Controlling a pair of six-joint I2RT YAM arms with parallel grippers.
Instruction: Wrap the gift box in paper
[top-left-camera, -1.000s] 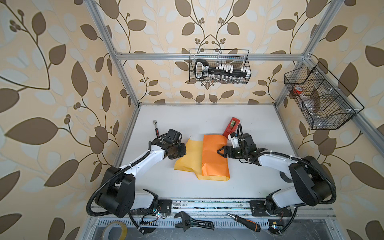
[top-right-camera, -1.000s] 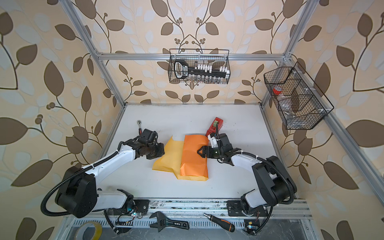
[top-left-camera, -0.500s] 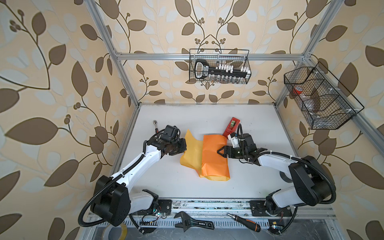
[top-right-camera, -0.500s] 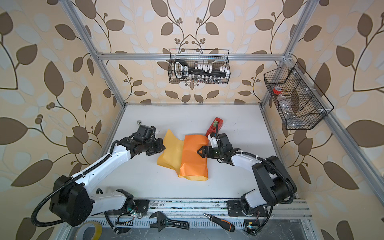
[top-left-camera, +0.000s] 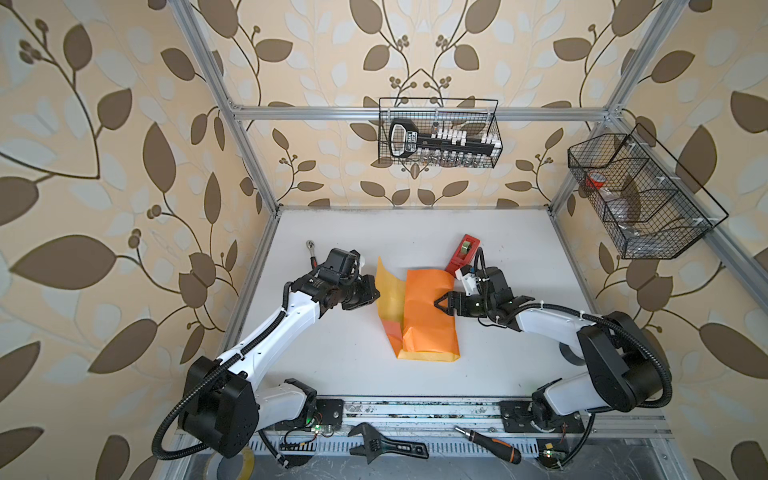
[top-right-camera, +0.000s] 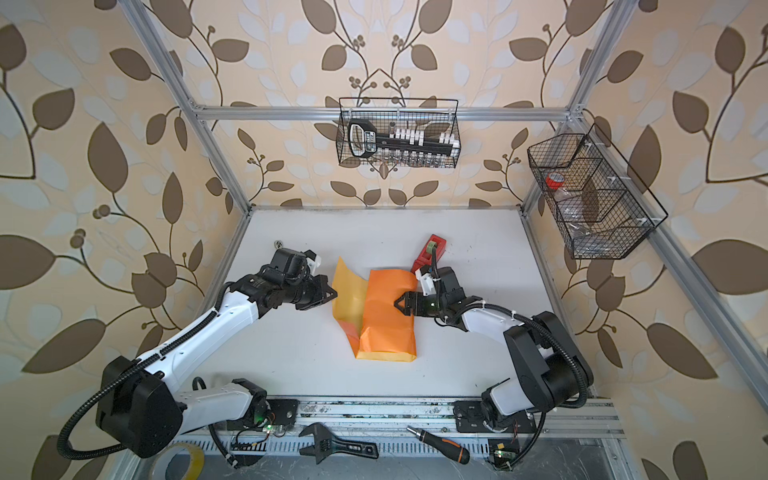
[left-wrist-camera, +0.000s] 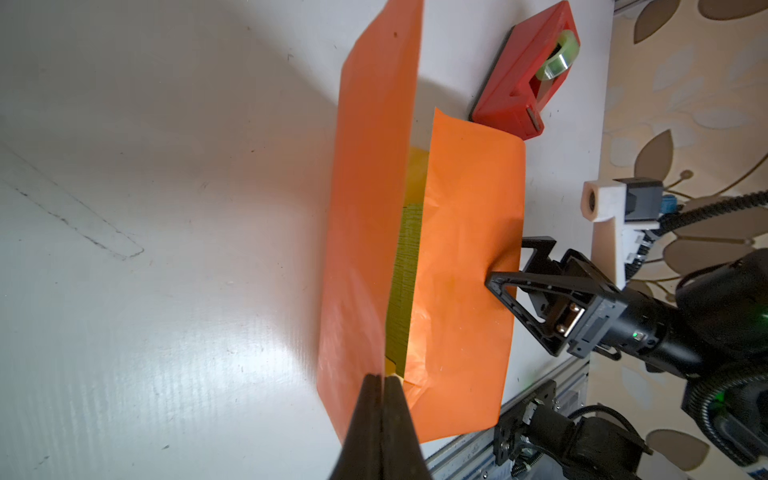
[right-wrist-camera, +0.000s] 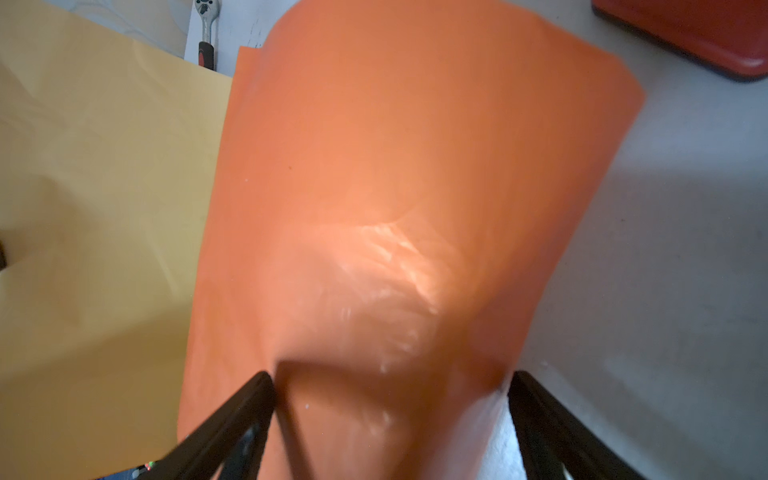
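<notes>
The paper (top-left-camera: 428, 316) lies folded, its orange face draped over the gift box. Only a thin olive-green strip of the box (left-wrist-camera: 405, 270) shows between the two flaps in the left wrist view; in both top views the paper hides it. My left gripper (top-left-camera: 376, 293) (left-wrist-camera: 383, 378) is shut on the edge of the left flap (top-left-camera: 388, 291), which stands nearly upright with its yellow face toward the box. My right gripper (top-left-camera: 438, 305) (right-wrist-camera: 390, 374) rests against the orange flap from the right. Its jaws stand wide apart with a hump of paper between them.
A red tape dispenser (top-left-camera: 463, 253) sits just behind the right gripper. A ratchet (top-left-camera: 311, 249) lies at the table's far left. Wire baskets hang on the back wall (top-left-camera: 438, 133) and the right wall (top-left-camera: 640, 195). A wrench (top-left-camera: 386, 446) and a screwdriver (top-left-camera: 486, 444) lie on the front rail.
My left gripper has lifted the yellow flap off the table and carried it toward the box, so it now stands upright. The right arm has not moved.
</notes>
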